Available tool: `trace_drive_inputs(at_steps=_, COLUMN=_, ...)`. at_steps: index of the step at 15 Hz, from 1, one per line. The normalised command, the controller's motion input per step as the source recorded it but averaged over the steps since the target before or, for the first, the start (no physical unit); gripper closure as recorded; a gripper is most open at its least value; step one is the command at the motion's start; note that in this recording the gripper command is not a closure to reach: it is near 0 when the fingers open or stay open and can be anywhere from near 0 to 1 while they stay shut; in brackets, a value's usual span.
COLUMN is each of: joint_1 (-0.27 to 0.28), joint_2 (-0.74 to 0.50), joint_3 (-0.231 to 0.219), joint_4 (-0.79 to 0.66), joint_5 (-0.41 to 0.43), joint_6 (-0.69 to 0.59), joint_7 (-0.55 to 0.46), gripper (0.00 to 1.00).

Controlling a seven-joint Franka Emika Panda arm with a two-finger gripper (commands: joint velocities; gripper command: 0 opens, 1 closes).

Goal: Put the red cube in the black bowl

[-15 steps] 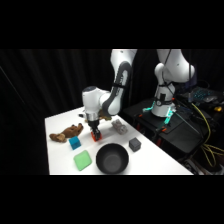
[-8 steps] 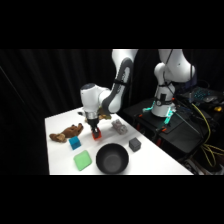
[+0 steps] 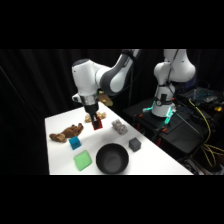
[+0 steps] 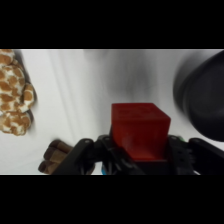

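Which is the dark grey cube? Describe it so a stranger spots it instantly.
Start at the black bowl near the white table's front edge. Just right of it in the side view, apart from it, sits the dark grey cube. It is the only dark cube; the blue cube lies left of the bowl.

backdrop: black curtain (image 3: 30,85) | furniture: white table (image 3: 150,160) | right: dark equipment stand (image 3: 185,135), yellow cables (image 3: 210,125)
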Motion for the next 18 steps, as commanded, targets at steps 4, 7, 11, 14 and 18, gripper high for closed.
trace_drive_inputs(at_steps=4, joint_1=0.062, joint_2=-0.24, joint_3=0.156, joint_4=0.03, joint_5=0.047, joint_6=-0.25, joint_7=0.16, gripper=1.0)
trace_drive_inputs(at_steps=7, joint_1=0.117, joint_2=-0.07, joint_3=0.191, joint_4=0.01, joint_5=0.143, joint_6=-0.05, joint_7=0.11, gripper=1.0)
trace_drive_inputs(at_steps=11, joint_1=0.117, joint_2=0.05, joint_3=0.143, joint_4=0.0, joint_5=0.107, joint_6=0.12, joint_7=0.03, gripper=1.0)
trace_drive_inputs(at_steps=14, joint_1=0.022, joint_2=0.19, joint_3=0.059, joint_4=0.03, joint_5=0.088, joint_6=0.34, joint_7=-0.12, gripper=1.0)
trace_drive_inputs(at_steps=18, joint_1=-0.092, joint_2=0.29, joint_3=0.051, joint_4=0.07, joint_5=0.191, joint_6=0.45, joint_7=-0.31, gripper=1.0)
